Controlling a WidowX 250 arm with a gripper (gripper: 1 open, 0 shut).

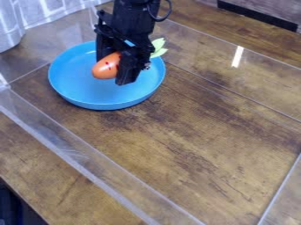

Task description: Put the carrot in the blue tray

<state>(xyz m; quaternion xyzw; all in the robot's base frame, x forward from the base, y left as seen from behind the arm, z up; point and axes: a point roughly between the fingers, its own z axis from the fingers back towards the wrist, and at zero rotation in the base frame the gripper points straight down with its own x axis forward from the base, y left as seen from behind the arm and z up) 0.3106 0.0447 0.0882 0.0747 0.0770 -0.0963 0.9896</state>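
Single camera view, looking down at a dark wooden table: a black robot gripper (122,63) is pointing almost straight down over the blue tray (73,91), which is sitting near the table's far left. Its jaws are closing tightly around the carrot (107,65), the orange body showing on the left and the green leaves (157,45) poking out to the right. The carrot is hanging inside the tray's rim, low over its floor. The placing step seems nearly finished; the next move likely calls for opening the jaws, then lifting clear

Dark wooden table (200,132), glossy light reflections
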